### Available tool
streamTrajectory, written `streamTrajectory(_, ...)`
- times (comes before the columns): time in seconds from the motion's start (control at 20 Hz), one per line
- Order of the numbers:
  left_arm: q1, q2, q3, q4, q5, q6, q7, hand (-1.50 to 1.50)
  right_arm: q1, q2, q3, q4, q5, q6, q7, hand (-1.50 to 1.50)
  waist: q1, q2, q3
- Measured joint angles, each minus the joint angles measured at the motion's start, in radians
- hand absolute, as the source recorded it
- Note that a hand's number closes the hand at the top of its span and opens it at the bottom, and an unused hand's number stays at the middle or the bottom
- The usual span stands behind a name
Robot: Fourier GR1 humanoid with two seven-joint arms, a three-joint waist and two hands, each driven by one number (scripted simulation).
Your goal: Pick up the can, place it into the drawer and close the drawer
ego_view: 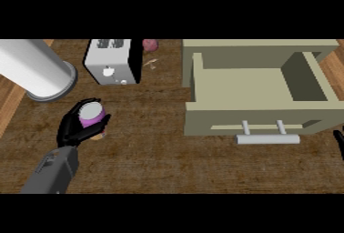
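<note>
Curled round the purple can point(91, 113) at nine o'clock on the surface point(154, 154), left hand point(75, 129) could clip the white cylinder at ten o'clock, tipping the can.

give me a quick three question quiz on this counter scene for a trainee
1. True or false: the drawer is open.
2. Which robot hand holds the can? A) left B) right
3. Fill in: behind the can stands a white ____.

Key:
1. True; nothing shows inside it.
2. A; the left robot hand curls round the can, while the right robot hand barely shows at the right edge.
3. toaster
</note>
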Motion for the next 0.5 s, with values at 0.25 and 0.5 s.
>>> streamTrajectory(0.25, -0.026, -0.012, -0.004, -0.002, 0.018, -0.031, 0.009, 1.50, -0.032, -0.008, -0.028, 0.026, -0.017, -0.003, 0.005, -1.50, 0.001, 0.000, 0.000)
streamTrajectory(0.5, -0.015, -0.032, -0.024, -0.084, 0.031, -0.034, 0.045, 1.50, 0.009, -0.003, 0.013, -0.002, -0.004, -0.028, -0.018, -1.50, 0.004, -0.001, 0.000)
